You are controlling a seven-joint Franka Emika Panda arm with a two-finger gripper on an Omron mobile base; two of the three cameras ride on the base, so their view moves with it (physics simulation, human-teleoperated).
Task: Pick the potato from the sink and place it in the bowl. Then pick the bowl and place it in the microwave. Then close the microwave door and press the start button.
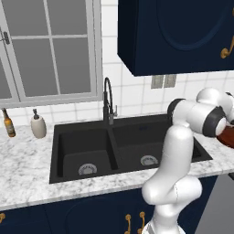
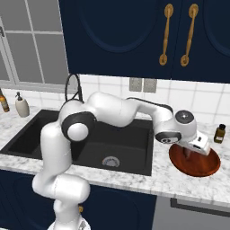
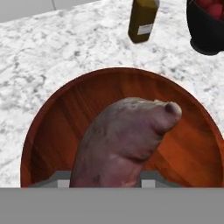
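Risk at this stage is a poor release: the potato is long and uneven, and if the jaws let go while it hangs clear of the bowl floor it would likely tip, roll up the shallow wall and end on the marble counter. Judged from the hand view, a lower or gentler release would reduce this. A second hazard is the hand clipping the bowl on withdrawal and pushing it toward the counter edge.

Gripper stands partly closed, clamped on the potato, which fills the lower centre of the hand view and points toward 1 o'clock, its blunt end over the bowl interior. Fingertips are hidden behind the potato there. In the right base view the hand sits directly over the bowl, on the counter at 3 o'clock of the sink.

Nearby items: a small brown bottle at 12 o'clock beyond the bowl, and a dark container with red contents at 1 o'clock, both apart from the bowl.
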